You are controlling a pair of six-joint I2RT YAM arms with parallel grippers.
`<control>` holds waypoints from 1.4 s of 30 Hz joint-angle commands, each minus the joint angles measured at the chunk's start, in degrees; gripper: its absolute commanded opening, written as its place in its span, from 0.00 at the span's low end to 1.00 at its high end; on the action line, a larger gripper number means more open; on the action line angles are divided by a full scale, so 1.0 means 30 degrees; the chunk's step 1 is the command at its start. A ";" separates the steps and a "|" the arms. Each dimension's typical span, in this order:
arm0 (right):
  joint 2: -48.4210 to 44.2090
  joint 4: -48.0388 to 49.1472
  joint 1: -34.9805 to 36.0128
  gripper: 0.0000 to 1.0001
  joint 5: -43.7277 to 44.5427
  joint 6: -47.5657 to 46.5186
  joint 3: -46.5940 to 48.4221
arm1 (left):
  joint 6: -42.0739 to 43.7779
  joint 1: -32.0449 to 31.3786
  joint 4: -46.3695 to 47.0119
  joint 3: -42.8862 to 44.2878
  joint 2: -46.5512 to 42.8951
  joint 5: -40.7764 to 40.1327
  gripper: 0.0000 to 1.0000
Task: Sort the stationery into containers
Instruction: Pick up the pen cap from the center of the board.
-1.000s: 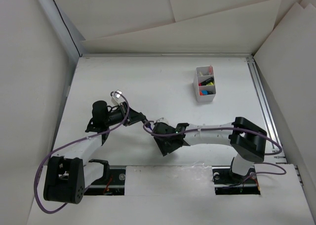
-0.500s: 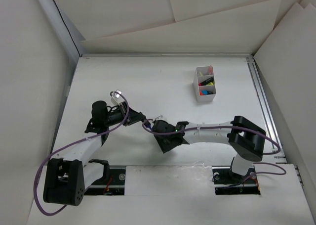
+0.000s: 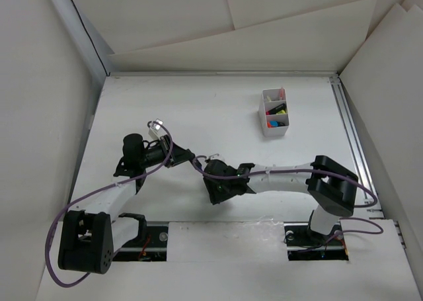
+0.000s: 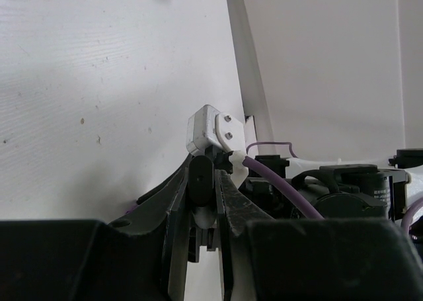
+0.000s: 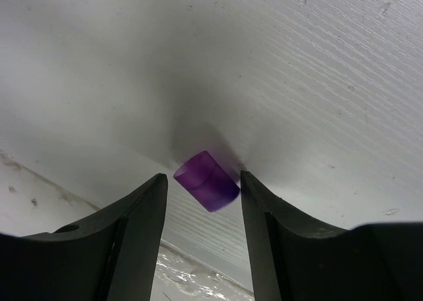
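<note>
Sliding a shade toward the left arm (image 3: 106, 195) since a second ago, the right arm (image 3: 284, 176) now has its wrist low over the table (image 3: 198, 109), while the left one sits where it was. That small shift matters. The right gripper (image 5: 203, 176) now straddles a purple cap (image 5: 207, 182), which lies on its side on the table between the two fingers. They stand spread and have not yet closed, one finger (image 5: 264, 221) all but touching the cap and the other just clear of it, so I judge the pickup lined up but not made. The left gripper (image 4: 205, 165) is clenched tight, and whether it pinches anything I cannot tell (something dark sits between the tips). Well apart, toward the far right of the table, stands the white box (image 3: 275, 131). Counting up: two arms, two grippers, one box with what look like three compartments, and one loose cap, the only loose piece I can make out. The box holds a few bright bits in pink, yellow, orange and blue, too small from above to number.
</note>
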 commanded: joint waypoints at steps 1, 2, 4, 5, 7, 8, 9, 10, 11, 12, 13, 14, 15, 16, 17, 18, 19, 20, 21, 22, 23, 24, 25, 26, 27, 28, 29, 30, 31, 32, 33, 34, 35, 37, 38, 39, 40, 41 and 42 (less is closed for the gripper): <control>-0.0285 0.0446 -0.0004 0.53 -0.0673 0.0818 -0.0663 | 0.0368 0.0115 0.0778 0.0840 -0.0035 0.0306 0.00; -0.0517 0.0446 -0.0004 0.53 -0.0676 0.0820 -0.0837 | 0.0194 0.0115 0.0981 0.0840 -0.0035 0.0306 0.00; -0.0722 0.0710 -0.0004 0.53 -0.0939 0.0820 -0.1071 | 0.0192 0.0115 0.0983 0.0840 -0.0035 0.0306 0.00; -0.0724 0.0710 -0.0004 0.54 -0.0939 0.0820 -0.1073 | 0.0192 0.0115 0.0983 0.0608 -0.0035 0.0306 0.00; -0.0927 0.0536 -0.0004 0.54 -0.0765 0.0644 -0.1073 | 0.0192 0.0115 0.0983 0.0605 -0.0035 0.0306 0.00; -0.0930 0.0331 -0.0004 0.54 -0.0764 0.0470 -0.1073 | 0.0192 0.0115 0.0983 0.0605 -0.0035 0.0306 0.00; -0.0930 0.0329 -0.0004 0.54 -0.0764 0.0236 -0.1073 | 0.0192 0.0115 0.0983 0.0605 -0.0035 0.0306 0.00; -0.0930 0.0329 -0.0004 0.54 -0.0764 0.0234 -0.1073 | 0.0192 0.0115 0.0809 0.0605 -0.0035 0.0306 0.00; -0.0930 0.0329 -0.0004 0.54 -0.0532 0.0060 -0.1073 | 0.0192 0.0115 0.0807 0.0605 -0.0035 0.0306 0.00; -0.0930 0.0329 -0.0004 0.54 -0.0326 0.0058 -0.1073 | 0.0192 0.0115 0.0807 0.0605 -0.0035 0.0306 0.00; -0.0930 0.0329 -0.0004 0.54 -0.0092 0.0058 -0.1073 | 0.0192 0.0115 0.0807 0.0605 -0.0035 0.0306 0.00; -0.0930 0.0329 -0.0004 0.54 0.0316 0.0058 -0.1073 | 0.0192 0.0115 0.0807 0.0605 -0.0035 0.0103 0.00; -0.0698 0.0329 -0.0004 0.54 0.0552 0.0058 -0.1073 | 0.0192 0.0115 0.0807 0.0605 -0.0035 0.0101 0.00; -0.0434 0.0329 -0.0004 0.54 0.0816 -0.0145 -0.1073 | 0.0192 0.0115 0.0807 0.0605 -0.0035 0.0101 0.00; -0.0432 0.0155 -0.0004 0.54 0.1428 -0.0147 -0.1073 | 0.0192 0.0115 0.0807 0.0605 -0.0035 0.0101 0.00; -0.0170 0.0153 0.0199 0.53 0.1666 -0.0147 -0.0870 | 0.0192 0.0115 0.0807 0.0605 -0.0035 0.0101 0.00; -0.0168 0.0153 0.0201 0.52 0.1842 -0.0147 -0.0868 | 0.0192 0.0115 0.0807 0.0605 -0.0035 0.0101 0.00; -0.0168 0.0153 0.0201 0.52 0.1844 -0.0147 -0.0868 | 0.0192 0.0115 0.0807 0.0605 -0.0035 0.0101 0.00; -0.0168 0.0356 0.0375 0.52 0.1844 -0.0147 -0.0868 | 0.0192 0.0115 0.0807 0.0605 -0.0035 -0.0073 0.00; -0.0168 0.0358 0.0377 0.51 0.1844 -0.0147 -0.0868 | 0.0192 0.0115 0.0807 0.0431 -0.0035 -0.0074 0.00; -0.0168 0.0358 0.0377 0.51 0.1844 -0.0147 -0.0868 | 0.0192 0.0115 0.0807 0.0430 -0.0035 -0.0074 0.00; -0.0168 0.0358 0.0377 0.51 0.1844 -0.0147 -0.0868 | -0.0011 0.0115 0.0981 0.0430 0.0139 -0.0277 0.00; -0.0168 0.0358 0.0377 0.51 0.2047 -0.0350 -0.0868 | -0.0245 0.0115 0.1186 0.0227 0.0141 -0.0454 0.00; -0.0168 0.0358 0.0377 0.51 0.2049 -0.0352 -0.0868 | -0.0248 0.0115 0.1188 0.0225 0.0315 -0.0455 0.00; -0.0168 0.0358 0.0551 0.51 0.2049 -0.0352 -0.0868 | -0.0422 0.0115 0.1449 0.0050 0.0317 -0.0455 0.00; -0.0168 0.0358 0.0552 0.51 0.2049 -0.0352 -0.0868 | -0.0597 0.0115 0.1771 0.0049 0.0607 -0.0223 0.00; -0.0168 0.0184 0.0552 0.52 0.2049 -0.0352 -0.0868 | -0.0773 0.0115 0.2064 -0.0154 0.0871 -0.0221 0.00; -0.0168 0.0182 0.0552 0.52 0.2049 -0.0352 -0.0868 | -0.0775 0.0115 0.2241 -0.0156 0.0873 -0.0221 0.00; -0.0168 0.0182 0.0813 0.54 0.2049 -0.0352 -0.0868 | -0.0978 0.0115 0.2533 -0.0156 0.1047 -0.0047 0.00; -0.0168 0.0008 0.1019 0.54 0.2049 -0.0352 -0.0868 | -0.0980 0.0115 0.2739 -0.0388 0.1049 -0.0045 0.00; -0.0168 -0.0168 0.1021 0.54 0.2049 -0.0352 -0.0868 | -0.1212 0.0115 0.2915 -0.0391 0.1049 -0.0045 0.00; -0.0168 -0.0169 0.1021 0.54 0.2252 -0.0352 -0.0868 | -0.1214 0.0115 0.2917 -0.0391 0.1049 -0.0045 0.00; -0.0168 -0.0169 0.1195 0.54 0.2486 -0.0120 -0.0868 | -0.1214 0.0115 0.2917 -0.0391 0.1049 -0.0045 0.00; -0.0168 -0.0433 0.1197 0.54 0.2664 0.0143 -0.0693 | -0.1214 0.0115 0.2917 -0.0391 0.1049 -0.0045 0.00; -0.0168 -0.0433 0.1197 0.54 0.2867 0.0349 -0.0693 | -0.1214 0.0115 0.2917 -0.0391 0.1049 -0.0248 0.00; -0.0168 -0.0433 0.1197 0.52 0.3043 0.0351 -0.0693 | -0.1214 0.0115 0.2917 -0.0391 0.1049 -0.0453 0.00; -0.0168 -0.0607 0.1197 0.49 0.3045 0.0554 -0.0693 | -0.1505 0.0115 0.3207 -0.0623 0.1049 -0.0455 0.00; -0.0168 -0.0609 0.1197 0.47 0.3277 0.0730 -0.0693 | -0.1681 0.0115 0.3558 -0.0625 0.1049 -0.0629 0.00; -0.0168 -0.0609 0.1197 0.45 0.3279 0.0732 -0.0693 | -0.1857 0.0115 0.3764 -0.0828 0.1049 -0.0631 0.00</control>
